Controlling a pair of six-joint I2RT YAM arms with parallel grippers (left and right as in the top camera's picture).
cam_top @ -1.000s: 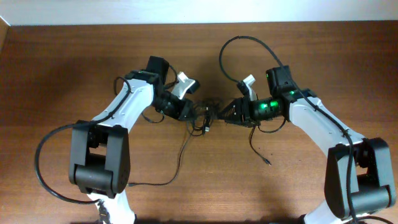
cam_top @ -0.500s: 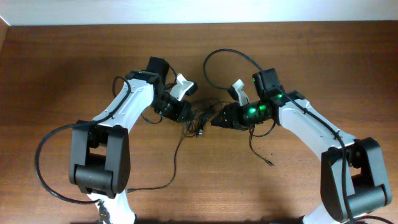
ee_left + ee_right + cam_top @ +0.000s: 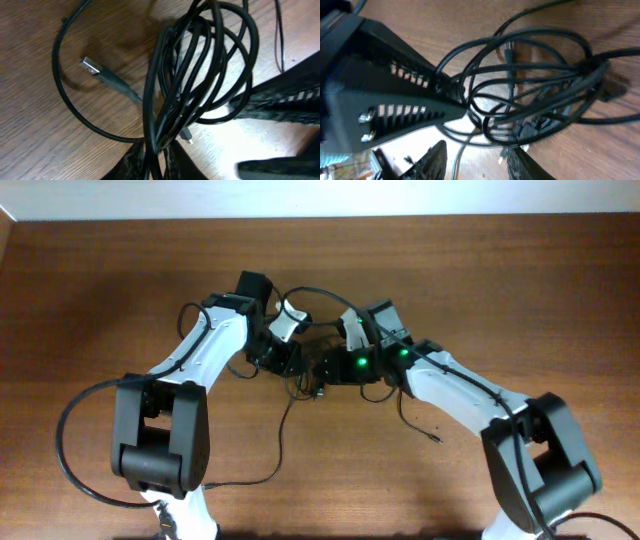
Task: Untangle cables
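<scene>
Pinching the cables (image 3: 159,107), the left gripper (image 3: 156,152) likely anchors them so the open right gripper (image 3: 476,155) can seize loops.

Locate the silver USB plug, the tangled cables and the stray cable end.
silver USB plug (image 3: 90,65): left wrist view, metal tip.
tangled cables (image 3: 151,100): left wrist view, thick bunched strands.
stray cable end (image 3: 432,439): overhead view, small plug tip.

Tabletop (image 3: 90,270): brown wood grain, extending all round the left end effector (image 3: 155,157) and right end effector (image 3: 477,160). Pale band (image 3: 320,198): past the far edge, beyond both. Light: even, soft shadows.
</scene>
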